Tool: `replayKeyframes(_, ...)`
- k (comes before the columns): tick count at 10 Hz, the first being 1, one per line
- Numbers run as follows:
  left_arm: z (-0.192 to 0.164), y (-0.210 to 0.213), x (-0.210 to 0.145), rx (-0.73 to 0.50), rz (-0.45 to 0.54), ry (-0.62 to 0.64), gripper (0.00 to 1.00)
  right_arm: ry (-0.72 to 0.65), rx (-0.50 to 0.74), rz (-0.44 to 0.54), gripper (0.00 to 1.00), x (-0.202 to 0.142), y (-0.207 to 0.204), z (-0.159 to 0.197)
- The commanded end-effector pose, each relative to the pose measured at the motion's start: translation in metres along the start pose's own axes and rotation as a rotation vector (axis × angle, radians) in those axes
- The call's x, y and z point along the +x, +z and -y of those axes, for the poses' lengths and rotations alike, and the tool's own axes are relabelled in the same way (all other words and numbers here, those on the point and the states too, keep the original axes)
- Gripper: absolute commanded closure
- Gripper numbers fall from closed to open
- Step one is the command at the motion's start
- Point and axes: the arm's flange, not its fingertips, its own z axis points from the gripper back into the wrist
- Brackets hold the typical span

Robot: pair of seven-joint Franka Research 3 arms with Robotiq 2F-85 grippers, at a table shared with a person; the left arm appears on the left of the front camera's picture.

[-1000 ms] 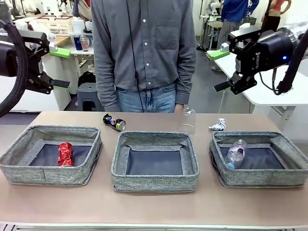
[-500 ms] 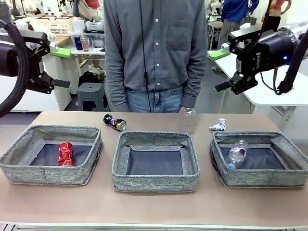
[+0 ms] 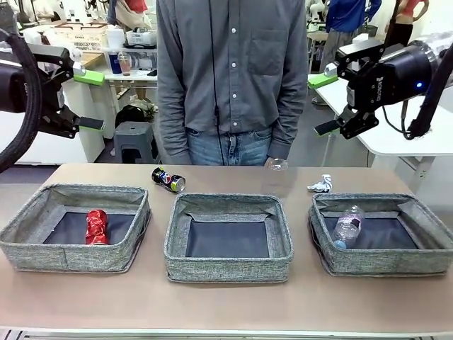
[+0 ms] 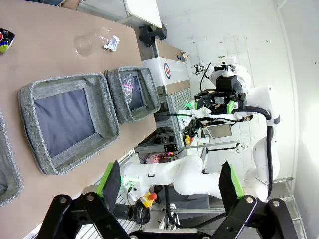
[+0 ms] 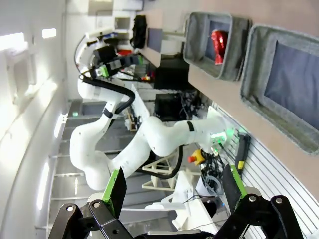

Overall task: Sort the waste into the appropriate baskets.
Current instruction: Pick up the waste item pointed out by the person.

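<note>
The left fingers (image 3: 88, 76) and right fingers (image 3: 320, 80) hang spread and empty above the worktop (image 3: 226, 304) ends. The clear plastic cup (image 4: 88, 42) sits near the far edge.

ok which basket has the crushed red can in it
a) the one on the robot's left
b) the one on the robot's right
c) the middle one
a: the crushed red can lies on the dark bottom of the left basket, while the right basket holds the clear plastic bottle.
</note>
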Motion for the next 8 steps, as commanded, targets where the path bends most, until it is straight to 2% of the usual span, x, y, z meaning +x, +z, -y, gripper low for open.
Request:
replayKeyframes(1, 0.0034, 0.0005, -0.0001, -0.008, -0.001, 0.009, 0.00, -0.010, 0.024, 0.012, 0.00, 0.0007, -0.0018, -0.0026)
replayKeyframes(8, 0.0034, 0.0005, -0.0001, -0.008, -0.001, 0.009, 0.00, -0.010, 0.024, 0.012, 0.00, 0.0007, -0.0018, -0.0026)
